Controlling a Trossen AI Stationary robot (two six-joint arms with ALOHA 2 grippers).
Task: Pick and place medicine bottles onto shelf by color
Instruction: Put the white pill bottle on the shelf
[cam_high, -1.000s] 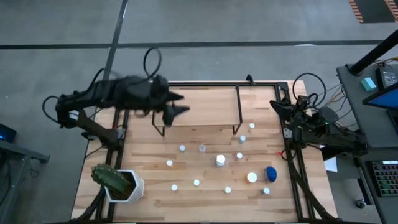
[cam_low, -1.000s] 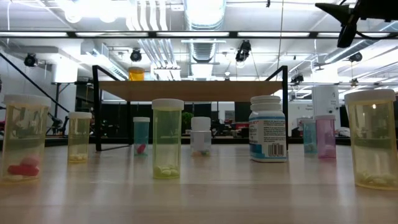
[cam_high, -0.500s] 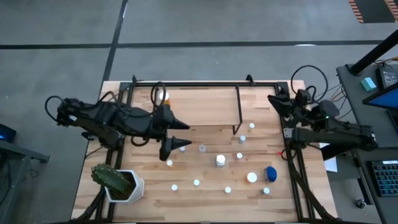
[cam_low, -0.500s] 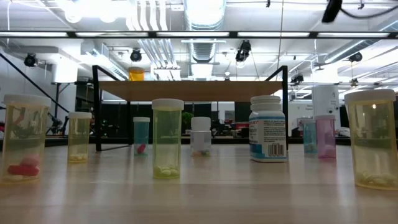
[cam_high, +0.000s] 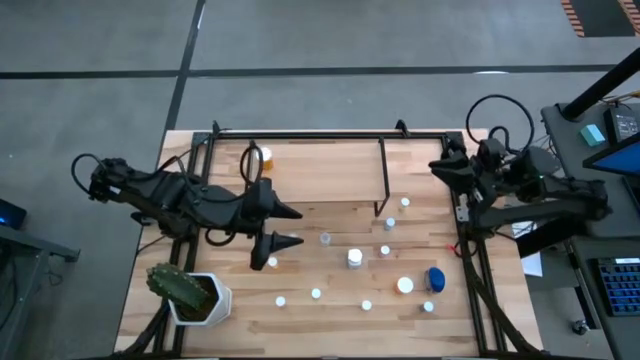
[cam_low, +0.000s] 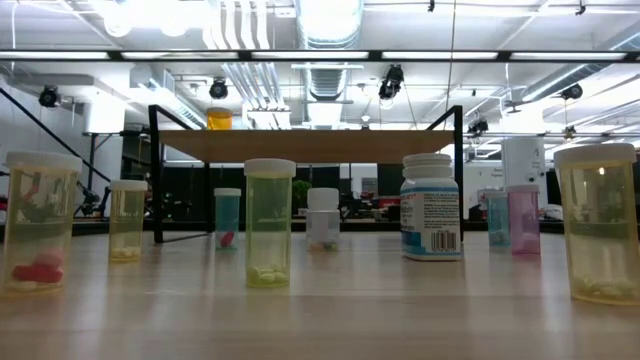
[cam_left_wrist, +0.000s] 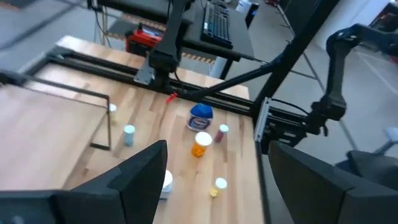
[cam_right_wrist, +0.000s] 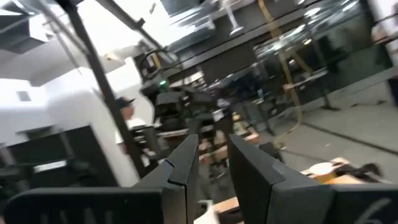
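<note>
The wooden table (cam_high: 330, 175) filled the middle of the high view, with the shelf (cam_high: 318, 170) across its twelve o'clock half, one orange medicine bottle (cam_high: 254, 155) standing at the shelf's ten o'clock corner. The left arm (cam_high: 165, 195) reached in from nine o'clock, and the left gripper (cam_high: 287, 228) hung over the table just off the shelf's front edge, its fingers spread wide with nothing between them. The right arm (cam_high: 520, 190) reached in from three o'clock over the table's edge; the right gripper (cam_right_wrist: 212, 163) showed its fingers close together with a narrow gap, empty. A cactus pot (cam_high: 190, 293) stood at seven o'clock. The wide blue bottle (cam_high: 436, 279) stood at four o'clock, and the small medicine bottles (cam_high: 354, 259) were scattered over the six o'clock half, all upright.
</note>
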